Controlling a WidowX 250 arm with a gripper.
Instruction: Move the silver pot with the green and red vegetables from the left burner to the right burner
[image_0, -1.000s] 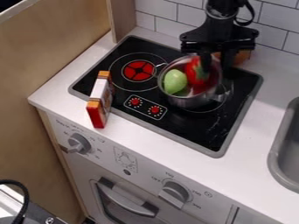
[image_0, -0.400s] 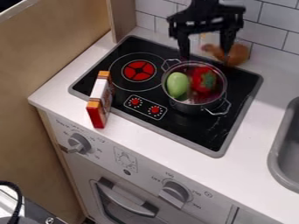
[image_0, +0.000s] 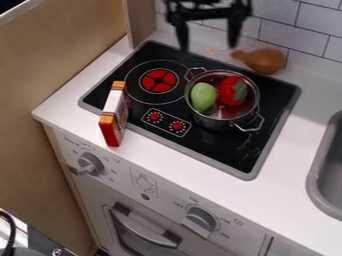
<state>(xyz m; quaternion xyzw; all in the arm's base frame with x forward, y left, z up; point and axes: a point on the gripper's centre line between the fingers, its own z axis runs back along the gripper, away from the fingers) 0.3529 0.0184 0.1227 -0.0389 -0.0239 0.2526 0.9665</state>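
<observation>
Pincer (image_0: 208, 48): empty and open, with its two fingers wide apart; hanging above the back of the stove, behind the pot and well apart from the food inside.
Pot (image_0: 215, 121): on the right-hand part of the stove, upright and metal, with one wire handle toward the back left and another toward the front right.
Green vegetable (image_0: 203, 96): inside the pot, on the left, rounded and pale.
Tomato (image_0: 234, 91): inside the pot, just beside the green vegetable on its right; red, with a green leafy patch.
Drumstick (image_0: 265, 60): brown, lying behind the stove near the tiled wall (image_0: 294, 27), with the thin end toward the left.
Box (image_0: 115, 116): standing at the stove's front left edge; narrow, in red, white and orange.
Stove (image_0: 220, 159): black with a grey rim, set into the white surface (image_0: 287, 150); marked with a red burner (image_0: 159, 81) left of the pot and two red dials (image_0: 166, 121) toward the front.
Sink (image_0: 315, 182): grey, at the right edge of the view.
Cabinet front (image_0: 170, 200): below the surface, with grey knobs and an oven handle.
</observation>
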